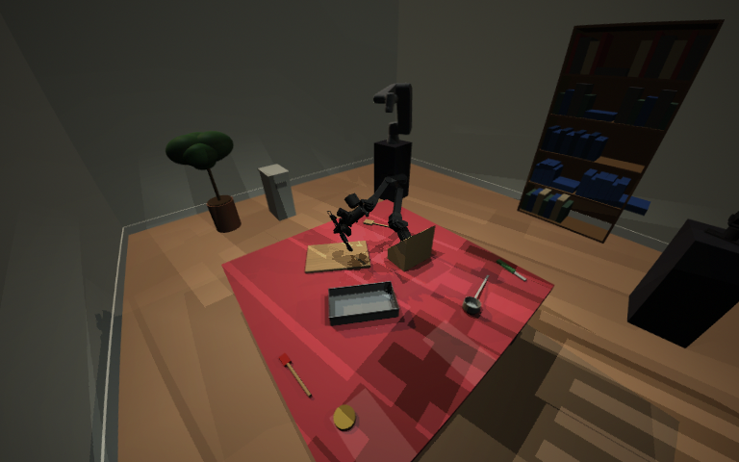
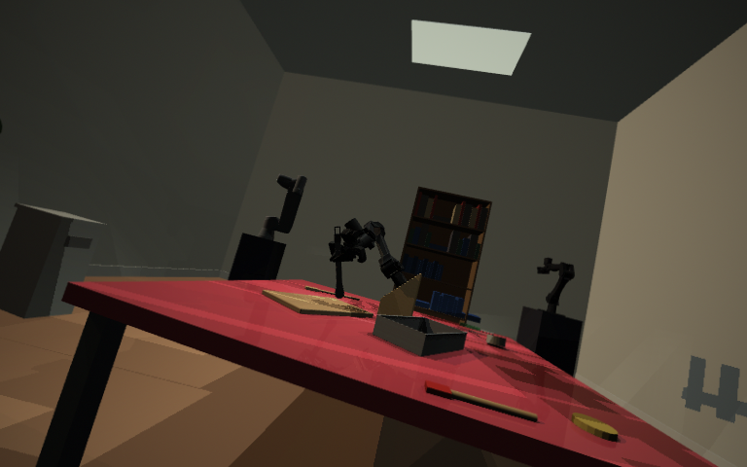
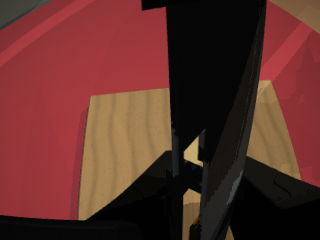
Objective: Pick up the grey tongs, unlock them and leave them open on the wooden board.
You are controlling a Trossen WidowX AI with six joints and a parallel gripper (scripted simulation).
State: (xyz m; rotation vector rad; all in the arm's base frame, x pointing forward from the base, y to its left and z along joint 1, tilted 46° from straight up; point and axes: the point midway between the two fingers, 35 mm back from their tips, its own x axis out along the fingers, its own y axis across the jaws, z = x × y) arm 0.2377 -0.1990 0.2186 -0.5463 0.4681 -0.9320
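Tongs (image 2: 337, 272), dark grey and slender, hang nearly upright in the grasp of the arm's gripper (image 2: 342, 248), their tips pointing down and almost touching the wooden board (image 2: 313, 302) on the red table (image 2: 164, 313). The gripper is clenched on the tongs near their upper, hinge end. From the wrist view the two blades (image 3: 220, 127) run close together down toward the wood grain, with only a narrow sliver of board showing between them, so I cannot tell whether the lock has released. The roasting tin (image 1: 363, 302), where the tongs belong at the start, sits apart from the board, nearer the table's middle, with nothing across it. A tan wedge-shaped block (image 1: 412, 249) stands just beside the board on the arm's side. Judging from this pose, the step in hand is the unlocking squeeze or the lowering that follows it. To do it well, the tips should stay pointing straight down while the squeeze is firm, then pressure should ease enough for the blades to spread. Afterwards the tongs want tilting gently onto the board's middle, well away from its edges, before the fingers open.
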